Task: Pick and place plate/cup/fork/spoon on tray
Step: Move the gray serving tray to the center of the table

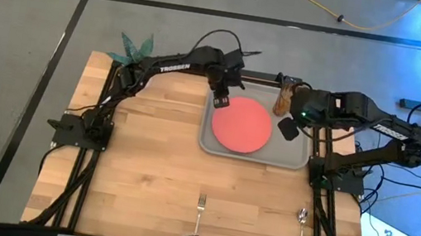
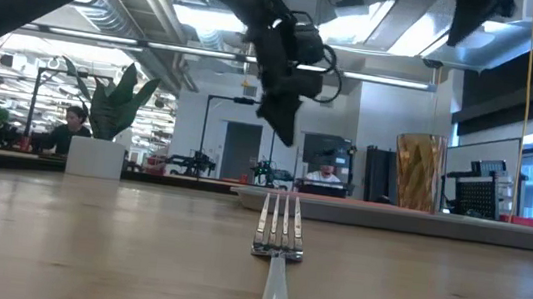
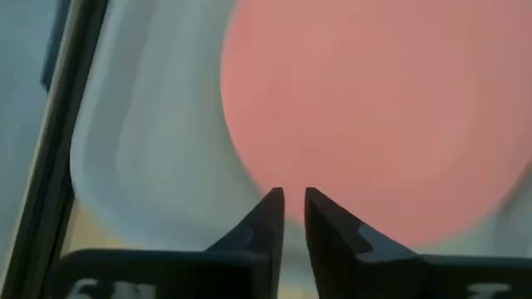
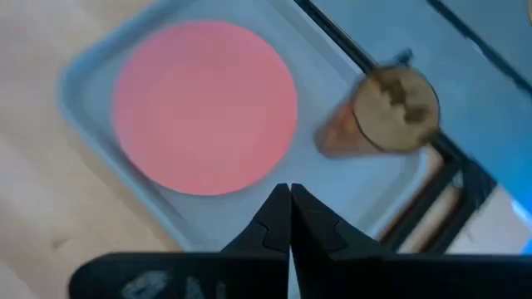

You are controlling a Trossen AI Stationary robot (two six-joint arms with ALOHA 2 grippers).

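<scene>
Plate [image 1: 242, 126] and cup [image 1: 284, 98] on tray [image 1: 295, 153]; cup at 2 o'clock. Left gripper [image 1: 221, 99] nearly closed, right gripper [image 1: 287, 129] pressed together, both empty.

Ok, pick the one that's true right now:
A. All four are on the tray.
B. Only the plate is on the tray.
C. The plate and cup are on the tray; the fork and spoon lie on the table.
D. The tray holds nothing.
C: the plate and cup sit on the tray, while the fork and spoon lie on the table near its front edge.
</scene>
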